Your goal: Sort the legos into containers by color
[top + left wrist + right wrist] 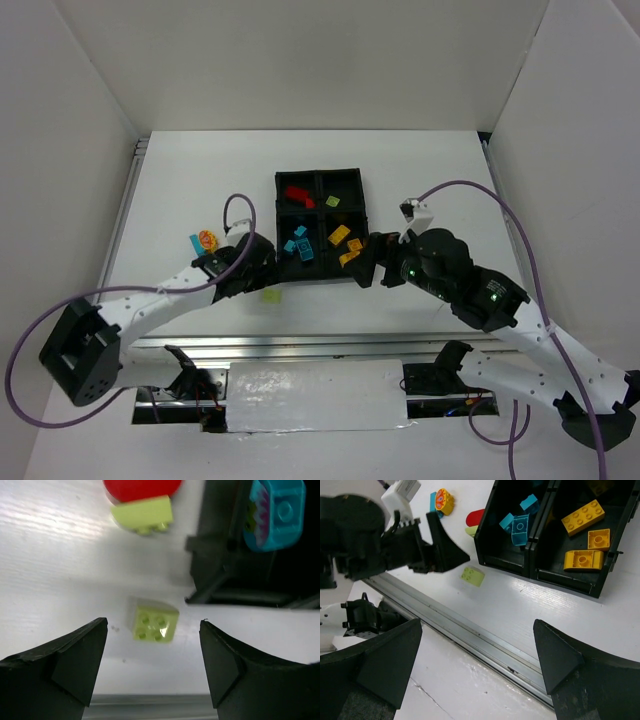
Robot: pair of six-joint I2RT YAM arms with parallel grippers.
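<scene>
From above, we see a black tray (317, 190) of four compartments in the middle of a white table (440, 180); red bricks (296, 193) lie in the far left compartment, a lime piece (333, 202) in the far right, blue bricks (300, 247) in the near left and orange-yellow bricks (342, 238) in the near right; a loose lime brick (271, 296) sits on the table just in front of the tray's near left corner; a few stray pieces (203, 240) lie to the tray's left.

From the left wrist, the left pincer (152, 625) hangs over that loose lime brick, jaws wide on either side and touching nothing; beyond it a second lime brick (142, 514) and a red piece (142, 487) lie on the table outside the tray.

From the right wrist, the right pincer (477, 625) is spread wide and empty, above the table in front of the tray.

We judge the sorting mostly done; the pieces outside the tray remain, and the lime brick looks next.
</scene>
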